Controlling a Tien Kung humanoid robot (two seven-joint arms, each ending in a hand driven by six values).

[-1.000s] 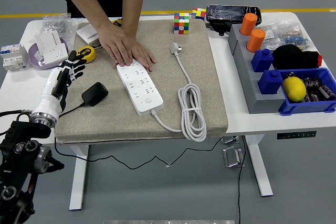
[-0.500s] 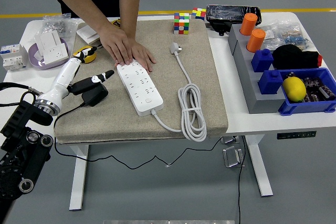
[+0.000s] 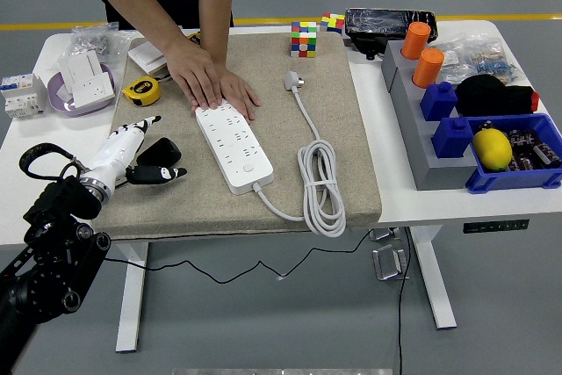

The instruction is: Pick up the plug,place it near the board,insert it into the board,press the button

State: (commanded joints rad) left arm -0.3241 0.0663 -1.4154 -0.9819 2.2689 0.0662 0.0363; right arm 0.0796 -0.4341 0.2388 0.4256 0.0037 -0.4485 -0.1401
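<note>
Left hand: the robot's left hand [image 3: 132, 154] is reaching in from eight o'clock, its fingers [image 3: 140, 129] loosely spread around the black plug [image 3: 160, 150], thumb low on the near side; whether they are gripping yet, I cannot tell.

Plug: lying on the mat [image 3: 334, 155] at about nine o'clock, well apart from the board, its thin black cord [image 3: 219, 277] trailing off the near edge and drooping under the table.

Board: the white power strip [image 3: 234, 147] is lying slantwise mid-mat, its far end being pressed flat by a person's hand [image 3: 211, 81] from twelve o'clock.

Step in hand: picking up the plug, by my reckoning. Doing it well is likely meaning closing thumb and fingers squarely across the plug's body, lifting straight, and leaving slack in the cord so it is not dragging the plug askew on the way toward three o'clock.

Surface: a coarse beige mat is covering the white table [image 3: 457, 204]; it is looking grippy, so the plug is unlikely to be skating away under a push.

Room: a white cable [image 3: 318, 183] is coiling at four o'clock of the board; a tape measure [image 3: 140, 90] and a puzzle cube [image 3: 304, 39] are sitting toward the far edge, blue bins [image 3: 518, 183] crowding the three o'clock side, grey floor beyond.

Right hand: not appearing.
</note>
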